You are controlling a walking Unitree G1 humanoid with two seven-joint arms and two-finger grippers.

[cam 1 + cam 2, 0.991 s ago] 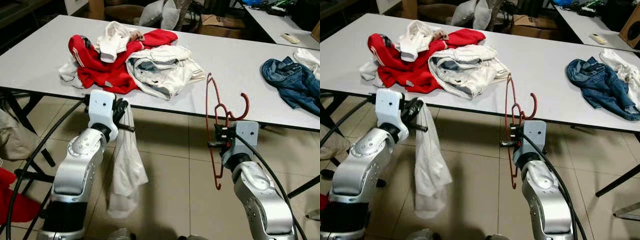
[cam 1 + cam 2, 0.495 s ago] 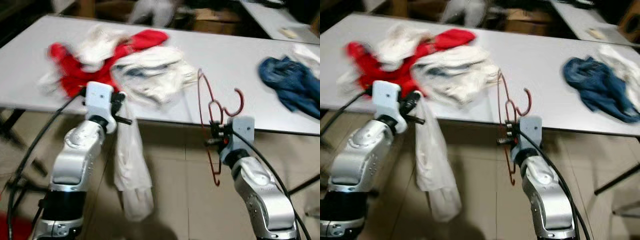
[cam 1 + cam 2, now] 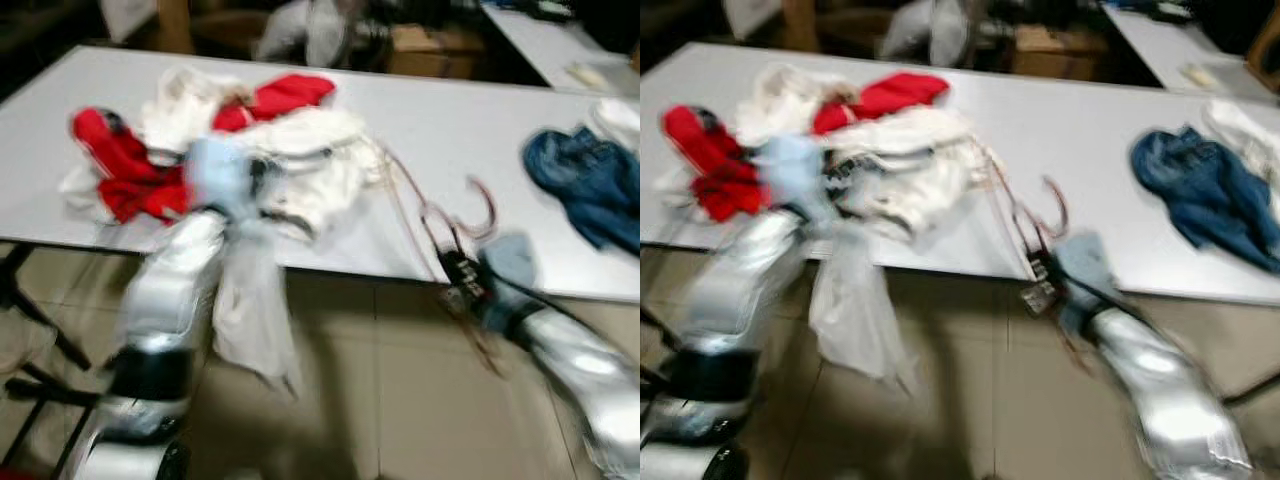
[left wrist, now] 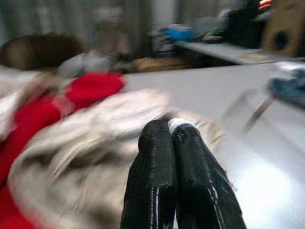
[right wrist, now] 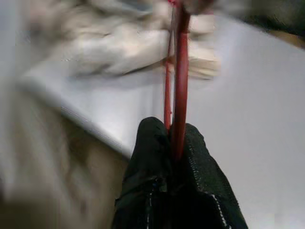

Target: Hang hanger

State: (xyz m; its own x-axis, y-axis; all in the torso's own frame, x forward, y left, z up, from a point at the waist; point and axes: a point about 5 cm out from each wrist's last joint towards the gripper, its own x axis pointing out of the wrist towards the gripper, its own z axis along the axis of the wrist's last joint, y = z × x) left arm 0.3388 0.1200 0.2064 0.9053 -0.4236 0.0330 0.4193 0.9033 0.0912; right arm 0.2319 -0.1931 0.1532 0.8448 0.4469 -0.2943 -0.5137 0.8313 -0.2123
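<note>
A grey table [image 3: 450, 120] is seen across both head views, which are heavily blurred. At its left part, a heap of red and white clothes [image 3: 215, 150] is spread on the surface. The left hand [image 3: 235, 180] is raised at the near edge of the table, just before this heap; its two black fingers [image 4: 157, 186] are pressed together on a white garment [image 3: 250, 310], a scrap of which is visible at the fingertips in the left wrist view, while the rest is hung down below the table edge toward the tiled floor [image 3: 380, 400]. To the right of the heap, a red hanger [image 3: 440, 225] is held tilted over the near edge of the table, its hook toward the right. The right hand [image 3: 462, 283] is closed on the hanger's middle; in the right wrist view the red wire [image 5: 180, 86] is clamped between the fingers [image 5: 152, 167]. Farther right, a blue denim garment [image 3: 585, 185] is laid on the table, well apart from the hanger.
</note>
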